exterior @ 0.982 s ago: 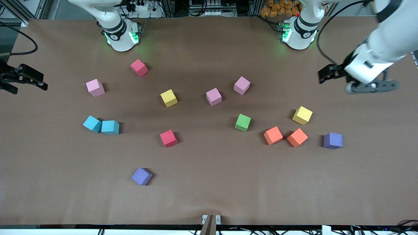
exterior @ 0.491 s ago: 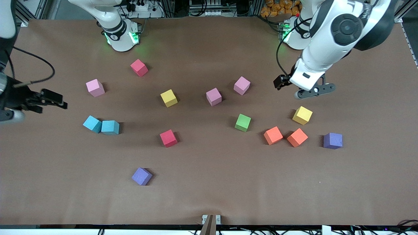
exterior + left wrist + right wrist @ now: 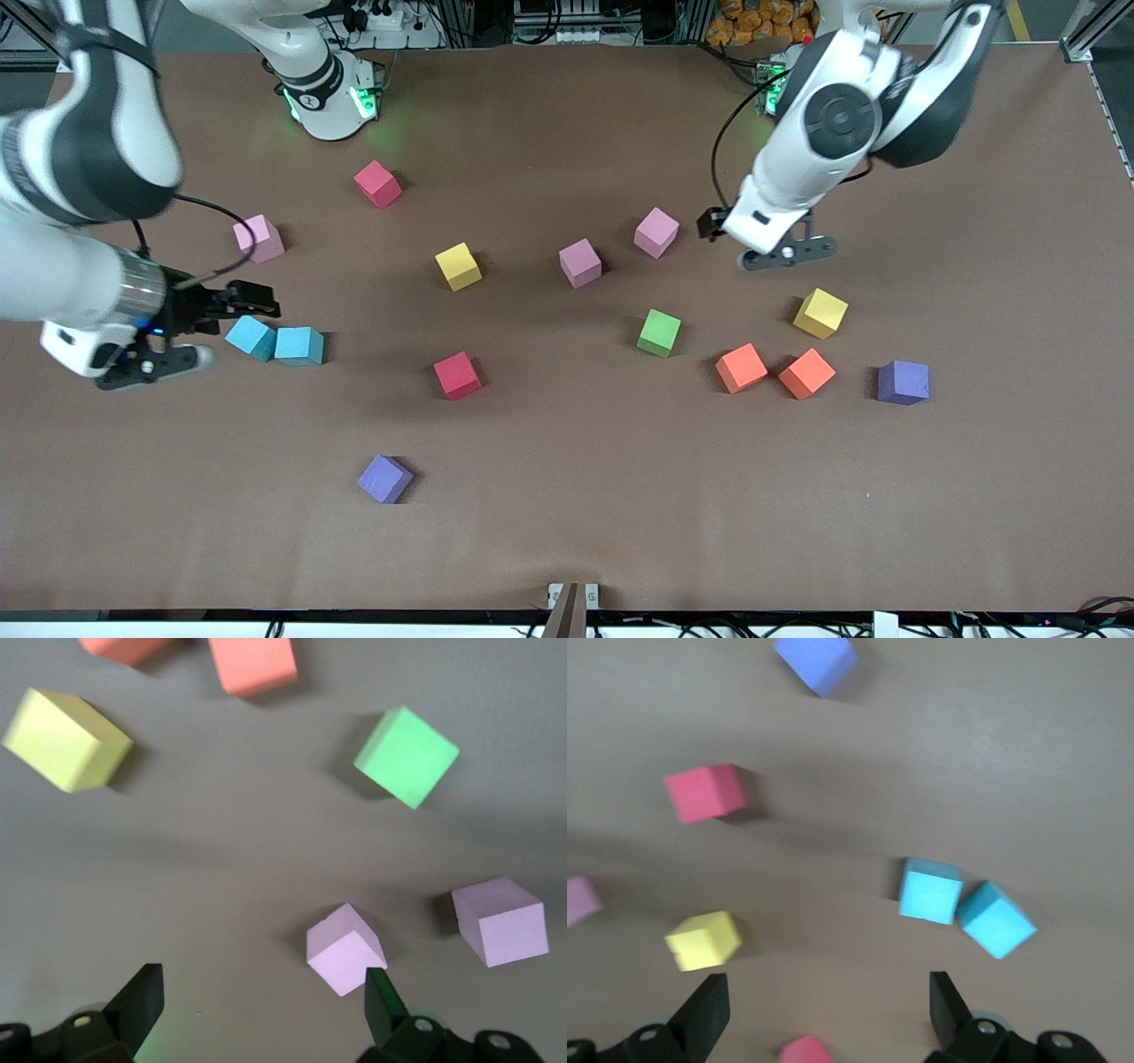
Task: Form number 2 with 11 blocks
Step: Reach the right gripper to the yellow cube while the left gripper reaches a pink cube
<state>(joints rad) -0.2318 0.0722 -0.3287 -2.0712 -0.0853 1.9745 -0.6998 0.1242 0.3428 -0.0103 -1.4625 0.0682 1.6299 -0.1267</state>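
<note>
On the brown table (image 3: 567,532), no digit 2 has been started: the small matte foam cubes lie scattered and mostly apart, which reads as the start of the task.

At the right arm's end, the right gripper (image 3: 237,308) hangs high with its fingers spread and empty, just beside a pair of teal-blue foam cubes (image 3: 275,341) that touch each other. The right arm is held high over that end of the table with its wrist roughly level and the gripper aimed at the pair, likely lining up a first pick. A pink foam cube (image 3: 259,238) sits farther from the front camera than that pair, a purple foam cube (image 3: 384,478) nearer. Toward the middle lie 2 red foam cubes (image 3: 457,375), a yellow foam cube (image 3: 458,267) and 2 more pink cubes (image 3: 656,232).

The left gripper (image 3: 716,222) hovers with its fingers wide apart, holding nothing, right beside the pink cube closest to the left arm's end; in the left wrist view that cube lies just inside 1 finger. The left arm folds down steeply from its base. Farther toward the left arm's end are a green foam cube (image 3: 659,333), 2 orange foam cubes (image 3: 772,369) close together, another yellow one and another purple one.
</note>
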